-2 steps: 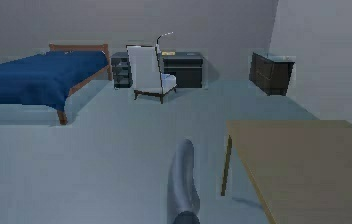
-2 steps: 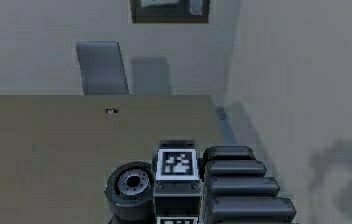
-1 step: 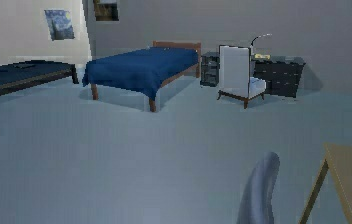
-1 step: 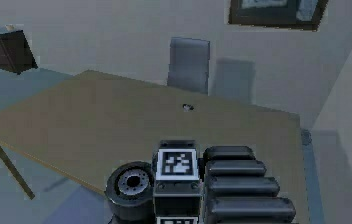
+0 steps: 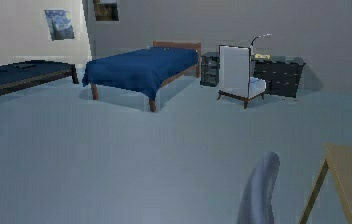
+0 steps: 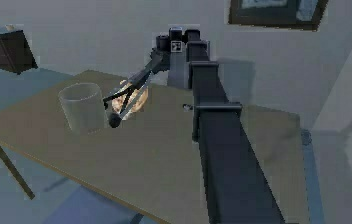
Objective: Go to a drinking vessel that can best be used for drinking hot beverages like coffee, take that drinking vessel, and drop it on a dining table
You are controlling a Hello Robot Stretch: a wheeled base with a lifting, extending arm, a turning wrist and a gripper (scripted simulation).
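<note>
The end effector [image 6: 122, 108] is being observed near a pale cup [image 6: 81, 108] on the desk [image 6: 164, 150], grasp undeterminable; forward, a blue bed [image 5: 139, 68].

Two vessels on the table, arm side view.
I see a small brownish round vessel [image 6: 134, 97] low over the tan table [image 6: 164, 150], contact unclear, just beside an upright pale cylindrical cup [image 6: 82, 108].

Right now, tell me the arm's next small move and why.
Probably raise the arm slightly, as a test: the gripper lies at a small round brownish thing on the tan wooden table, beside a pale translucent cylindrical cup, and whether it holds anything cannot be told.
</note>
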